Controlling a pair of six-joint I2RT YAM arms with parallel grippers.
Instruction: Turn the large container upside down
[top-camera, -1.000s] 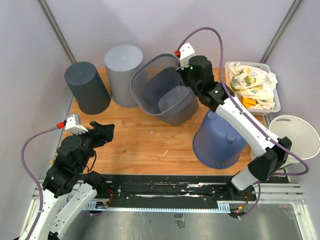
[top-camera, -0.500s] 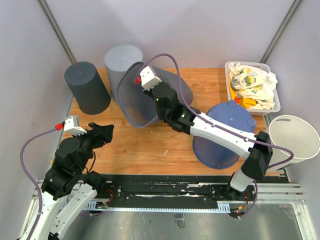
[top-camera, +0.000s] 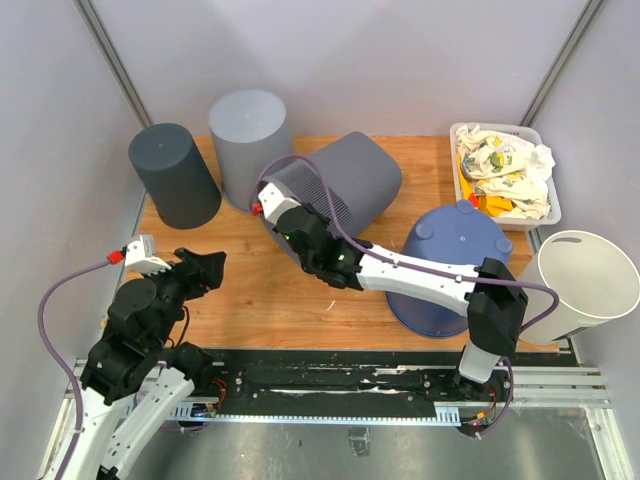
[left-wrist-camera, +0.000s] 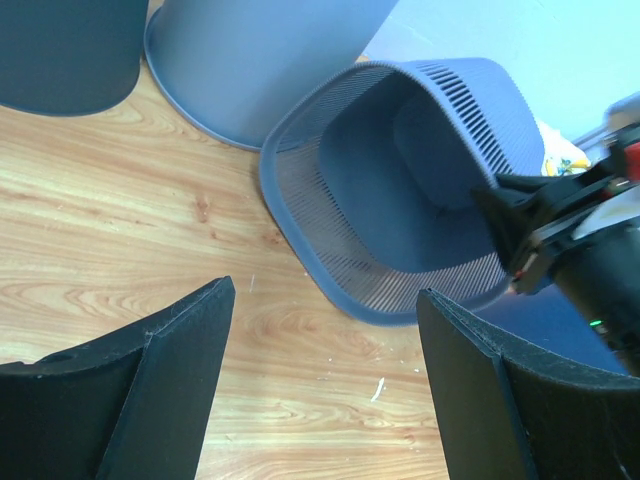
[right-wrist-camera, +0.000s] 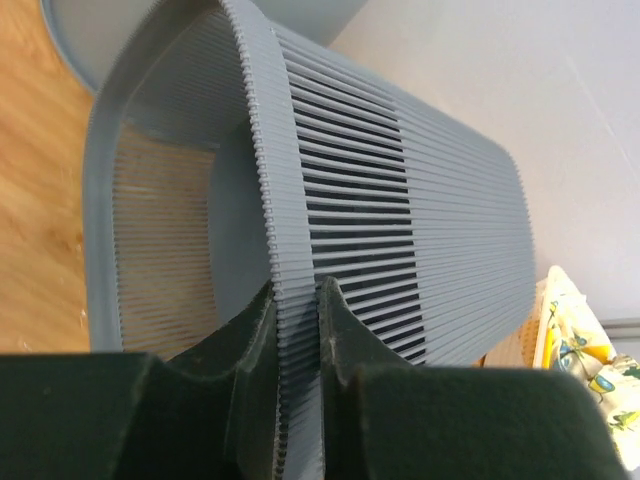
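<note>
Your right hand (right-wrist-camera: 296, 292) is clamped on the rim of the large slatted container (top-camera: 345, 180), one finger inside the wall and one outside, with the ribbed edge pinched tight between them. The container lies tipped on its side near the middle of the bench (top-camera: 270, 290), its closed base pointing toward the far right and its open mouth facing your left arm; the left wrist view looks straight into it. It is not upside down yet. Your left hand (left-wrist-camera: 325, 292) is spread wide and holds nothing; it hangs above bare wood near the bench's front left, well apart from the container. Behind the container, at the far left of the bench, a dark grey bin (top-camera: 172, 175) and a light grey bin (top-camera: 247, 135) both stand upside down, side by side. An upturned blue bucket (top-camera: 445, 265) sits beneath your right forearm. A white tray of printed cloth bags (top-camera: 505, 170) is at the far right corner, and a white bin (top-camera: 585, 280) stands off the bench's right edge.
</note>
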